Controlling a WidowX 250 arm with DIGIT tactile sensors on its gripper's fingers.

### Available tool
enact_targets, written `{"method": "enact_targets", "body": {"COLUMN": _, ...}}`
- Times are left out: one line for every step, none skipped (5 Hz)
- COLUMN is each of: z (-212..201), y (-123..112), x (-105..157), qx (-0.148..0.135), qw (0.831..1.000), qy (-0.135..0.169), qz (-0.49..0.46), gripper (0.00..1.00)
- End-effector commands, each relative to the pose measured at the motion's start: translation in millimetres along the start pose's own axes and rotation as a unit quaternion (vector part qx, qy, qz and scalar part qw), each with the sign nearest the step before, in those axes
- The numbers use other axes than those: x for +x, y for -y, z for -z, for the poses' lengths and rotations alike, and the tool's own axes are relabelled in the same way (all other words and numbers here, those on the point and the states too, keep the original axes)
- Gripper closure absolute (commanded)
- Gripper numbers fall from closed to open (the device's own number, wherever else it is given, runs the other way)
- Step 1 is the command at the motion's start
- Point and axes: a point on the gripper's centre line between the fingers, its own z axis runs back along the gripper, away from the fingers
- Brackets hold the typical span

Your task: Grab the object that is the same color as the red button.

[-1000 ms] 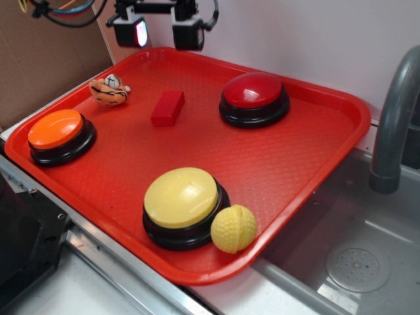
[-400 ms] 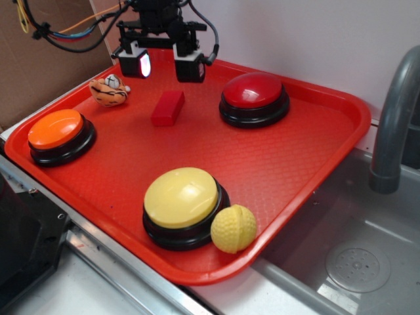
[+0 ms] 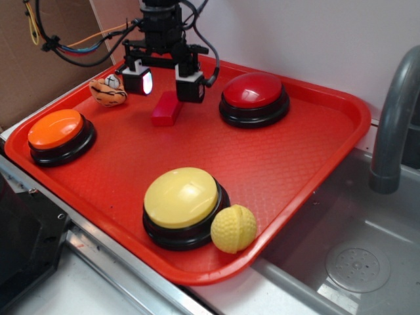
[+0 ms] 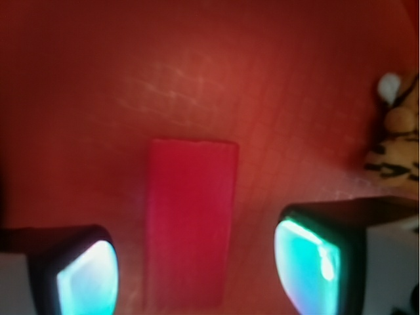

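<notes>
As the arm has dropped from the far edge of the tray over the last second, the exterior view now has the gripper (image 3: pixel 164 81) low over the block (image 3: pixel 167 109), jaws spread wide, one finger (image 3: pixel 138 79) to the left and the other to the right of the block's far end; it looks like the descent before the grasp, with nothing held yet. Block lies far-left of centre on the tray (image 3: pixel 295 157), well left of the red button (image 3: pixel 254 98) and right of a small striped tiger toy (image 3: pixel 109 91). Block is a plain matte brick; button is a glossy dark-red dome on a black round base. Tray is moulded red plastic with a fine grid texture and a raised rim. Orange button (image 3: pixel 59 134) sits left, yellow button (image 3: pixel 182 205) near, with a dimpled yellow ball (image 3: pixel 233 228) touching it. Wrist view: block (image 4: pixel 190 220) sits between the two pads (image 4: pixel 308 262), closer to the left one, with clear gaps on both sides; edges soft, faces flat. The pads glow teal. Tiger toy (image 4: pixel 397 141) shows at the right edge.
</notes>
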Motion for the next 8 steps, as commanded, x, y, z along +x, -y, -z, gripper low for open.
{"method": "enact_targets", "body": {"z": 11, "y": -22, "x": 11, "qx": -0.002, "qw": 1.0, "qy": -0.01, "qz": -0.022, "gripper": 0.01}}
{"method": "enact_targets", "body": {"z": 19, "y": -18, "x": 12, "qx": -0.008, "qw": 1.0, "qy": -0.013, "qz": -0.017, "gripper": 1.0}}
{"method": "enact_targets", "body": {"z": 22, "y": -18, "x": 13, "qx": -0.016, "qw": 1.0, "qy": -0.017, "qz": 0.017, "gripper": 1.0}}
{"method": "enact_targets", "body": {"z": 15, "y": -17, "x": 14, "qx": -0.029, "qw": 0.989, "qy": -0.014, "qz": 0.147, "gripper": 1.0}}
{"method": "enact_targets", "body": {"z": -32, "y": -24, "x": 2, "qx": -0.018, "qw": 0.964, "qy": 0.014, "qz": 0.264, "gripper": 1.0}}
{"method": "enact_targets", "body": {"z": -79, "y": -29, "x": -18, "qx": -0.004, "qw": 0.961, "qy": 0.038, "qz": 0.273, "gripper": 1.0}}
{"method": "enact_targets", "body": {"z": -124, "y": -35, "x": -46, "qx": -0.02, "qw": 0.967, "qy": 0.064, "qz": 0.248, "gripper": 1.0}}
{"method": "enact_targets", "body": {"z": -171, "y": -26, "x": -72, "qx": -0.013, "qw": 0.964, "qy": 0.086, "qz": 0.252, "gripper": 1.0}}
